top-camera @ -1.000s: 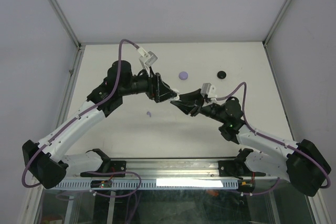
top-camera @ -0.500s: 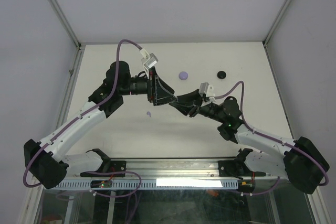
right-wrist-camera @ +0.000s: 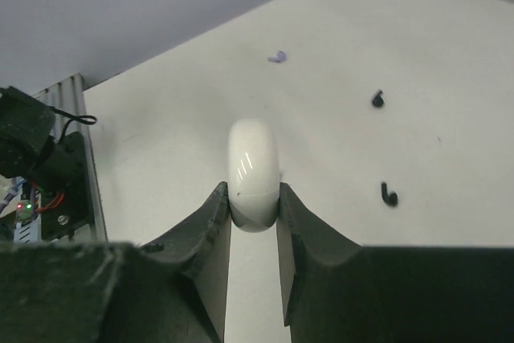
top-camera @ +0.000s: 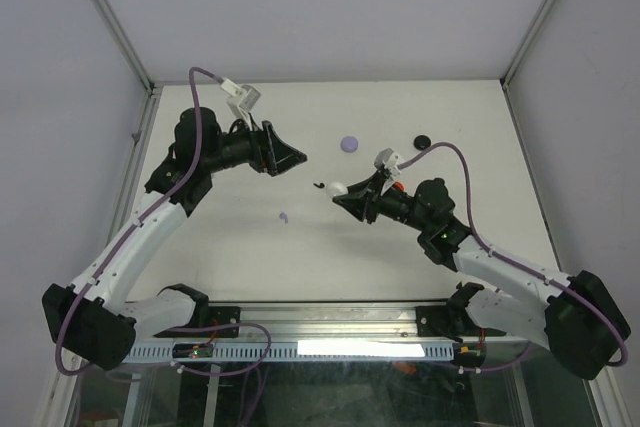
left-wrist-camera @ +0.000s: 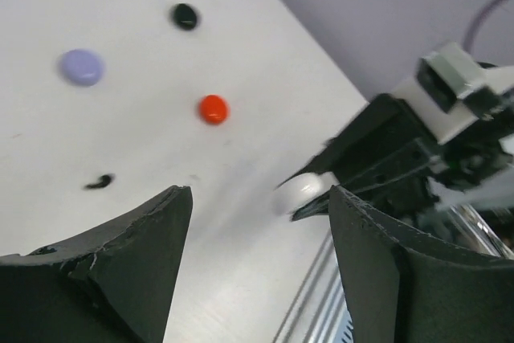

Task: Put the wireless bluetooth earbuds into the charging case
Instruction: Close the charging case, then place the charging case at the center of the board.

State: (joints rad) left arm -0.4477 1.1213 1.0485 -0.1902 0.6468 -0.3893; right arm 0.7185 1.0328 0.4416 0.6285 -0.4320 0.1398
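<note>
Plainly, the right gripper point(right-wrist-camera: 253, 192) pinched a white charging case point(right-wrist-camera: 253, 158) edge-on; the left gripper point(left-wrist-camera: 259, 198) stood wide apart and empty, while two black earbuds point(right-wrist-camera: 389, 195) and one lilac earbud point(right-wrist-camera: 277, 57) lay loose on the table point(right-wrist-camera: 450, 62)

You have the white case point(right-wrist-camera: 254, 173) pinched on edge in the right tool point(right-wrist-camera: 254, 200), above the middle of the surface point(top-camera: 230, 257). A black earbud point(right-wrist-camera: 377, 100) and a second black earbud point(right-wrist-camera: 389, 195) lie loose nearby. The lilac earbud point(top-camera: 284, 217) lies left of centre.
</note>
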